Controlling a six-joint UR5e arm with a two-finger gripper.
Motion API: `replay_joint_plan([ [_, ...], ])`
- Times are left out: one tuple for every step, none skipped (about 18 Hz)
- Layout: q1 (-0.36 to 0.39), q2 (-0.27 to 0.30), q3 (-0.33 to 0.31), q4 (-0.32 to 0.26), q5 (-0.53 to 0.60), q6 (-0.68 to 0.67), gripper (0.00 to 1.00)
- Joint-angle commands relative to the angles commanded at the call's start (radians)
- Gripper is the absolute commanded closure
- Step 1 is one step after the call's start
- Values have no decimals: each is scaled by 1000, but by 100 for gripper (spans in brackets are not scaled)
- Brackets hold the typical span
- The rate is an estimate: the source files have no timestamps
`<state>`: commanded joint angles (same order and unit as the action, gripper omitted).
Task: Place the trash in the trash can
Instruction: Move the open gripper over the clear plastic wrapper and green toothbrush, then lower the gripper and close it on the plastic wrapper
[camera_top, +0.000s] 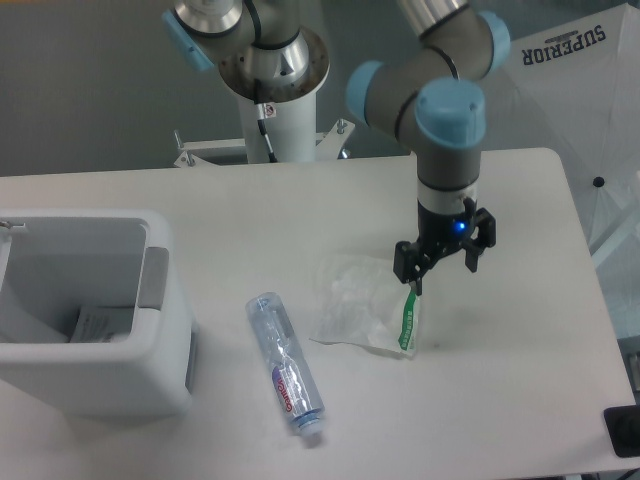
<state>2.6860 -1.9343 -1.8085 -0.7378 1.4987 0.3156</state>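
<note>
Gripper over the right end of the wrapper, bottle and bin off to the left.

The gripper (444, 270) points down at the table (520, 360) with its two fingers spread apart and nothing between them; its left-hand fingertip is in line with the top of the green strip on the wrapper (362, 314) as the camera sees it, though whether it touches cannot be told. The crumpled clear wrapper lies flat near the middle of the table, its green edge on the side toward the gripper. The bottle (285, 365) lies on its side just left of the wrapper, apart from it, cap end toward the front edge, purple-red label near that end. The white bin (90, 310) stands at the table's left edge, open at the top, with a scrap of paper (97, 324) showing inside. A white umbrella (570, 90) stands beyond the far right corner.
</note>
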Motion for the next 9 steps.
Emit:
replay_joint_plan([
  [-3,-9,-3,2,0,26,0],
  [-5,-18,-11,3,2,23,0],
  [-6,-23,-20,6,0,23,0],
  [-9,-25,-31,12,0,26,0],
  [-11,-26,-35,17,0,29,0],
  [-12,-28,-38,20,0,23,0],
  [-12,-28,-46,24,0,23,0],
  [-12,-28,-54,28,0,25,0],
  [-12,-28,-57,28,2,22,0],
])
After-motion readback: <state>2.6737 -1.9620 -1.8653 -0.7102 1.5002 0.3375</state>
